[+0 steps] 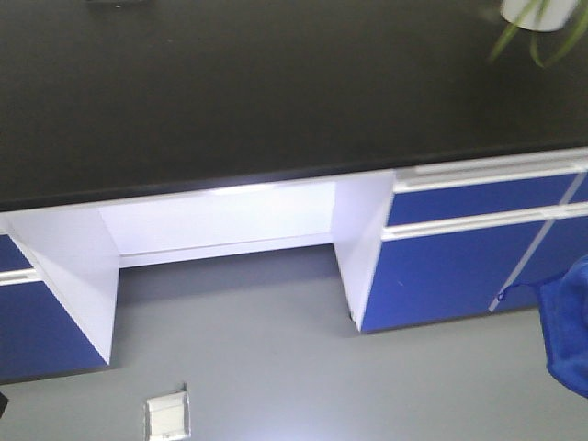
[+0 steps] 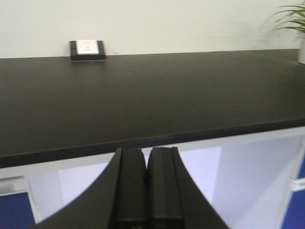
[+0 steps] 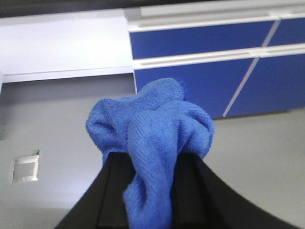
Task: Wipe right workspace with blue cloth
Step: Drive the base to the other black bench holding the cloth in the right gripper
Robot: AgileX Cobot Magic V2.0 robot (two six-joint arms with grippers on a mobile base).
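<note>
R gripper (image 3: 151, 161) is clamped on the blue cloth (image 3: 152, 121). Both black fingers (image 3: 112, 191) press into the fabric from either side, w/ a bunched wad bulging out past the tips and a tail hanging down btwn them toward the wrist. In the front view the cloth (image 1: 571, 329) shows only at the right edge, low, in front of the blue drawer fronts (image 1: 459, 266). The gripper itself can't be made out there.

Beyond the R gripper's tips lies grey floor (image 3: 62, 114). Farther out, ahead and to its right, are the drawer fronts (image 3: 200, 43) w/ white rails. The white kneehole (image 3: 66, 43) is ahead-left. A small pale floor plate (image 3: 25, 169) lies on the floor off to the gripper's left. The cloth is seen against drawers and floor, well apart from the black countertop (image 1: 276, 83) and not touching it.

L gripper (image 2: 146, 155) has its jaws pressed flush together, nothing btwn them. The countertop (image 2: 143, 95) spreads out ahead of it, w/ the front edge just past the tips. Far ahead-left of the L gripper, a socket box (image 2: 87, 49) sits on the top against the wall. Far ahead-right is a plant (image 2: 291, 16), green leaves only partly in frame. The front view shows its white pot (image 1: 533, 11) at the top's back corner.
</note>
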